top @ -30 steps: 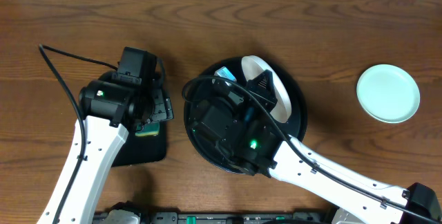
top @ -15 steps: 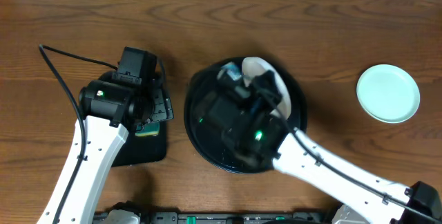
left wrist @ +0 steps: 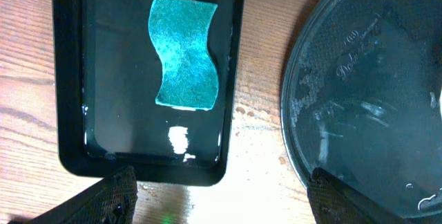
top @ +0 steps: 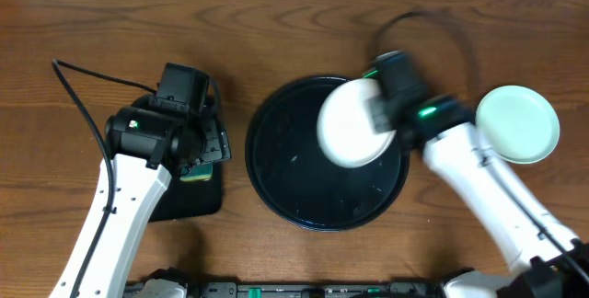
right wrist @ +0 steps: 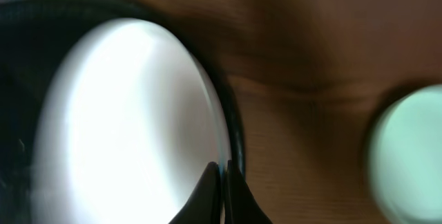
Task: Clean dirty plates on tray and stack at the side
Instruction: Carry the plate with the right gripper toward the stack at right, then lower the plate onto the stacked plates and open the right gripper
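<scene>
My right gripper is shut on the rim of a white plate, holding it over the right half of the round black tray. In the right wrist view the fingers pinch the plate's right edge, just above the tray's rim. A pale mint plate lies on the table to the right, blurred in the wrist view. My left gripper hangs open above the small sponge tray, its fingers wide apart with nothing between them.
A teal-green sponge lies in the wet rectangular black tray, left of the round tray. In the overhead view the sponge peeks out under the left arm. A black cable runs across the table's left part.
The right arm has swung from over the round tray to the right, turning the white plate with it and uncovering the tray. The left arm has not moved.
</scene>
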Robot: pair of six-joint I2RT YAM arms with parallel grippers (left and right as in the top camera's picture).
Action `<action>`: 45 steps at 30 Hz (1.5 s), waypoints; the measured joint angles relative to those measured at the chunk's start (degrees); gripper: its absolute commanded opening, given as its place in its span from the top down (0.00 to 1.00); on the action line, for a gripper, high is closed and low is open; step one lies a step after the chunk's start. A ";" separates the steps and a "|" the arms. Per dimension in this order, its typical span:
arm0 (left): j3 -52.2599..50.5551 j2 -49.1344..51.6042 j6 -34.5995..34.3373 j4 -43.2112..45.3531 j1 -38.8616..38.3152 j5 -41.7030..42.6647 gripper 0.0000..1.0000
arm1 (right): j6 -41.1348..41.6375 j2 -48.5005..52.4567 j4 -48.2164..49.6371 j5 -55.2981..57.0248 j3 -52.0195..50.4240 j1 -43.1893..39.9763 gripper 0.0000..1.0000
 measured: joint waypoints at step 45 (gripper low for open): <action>0.00 0.00 0.00 0.02 0.00 0.02 0.20 | -3.06 13.86 12.07 -35.10 -9.84 -29.20 0.61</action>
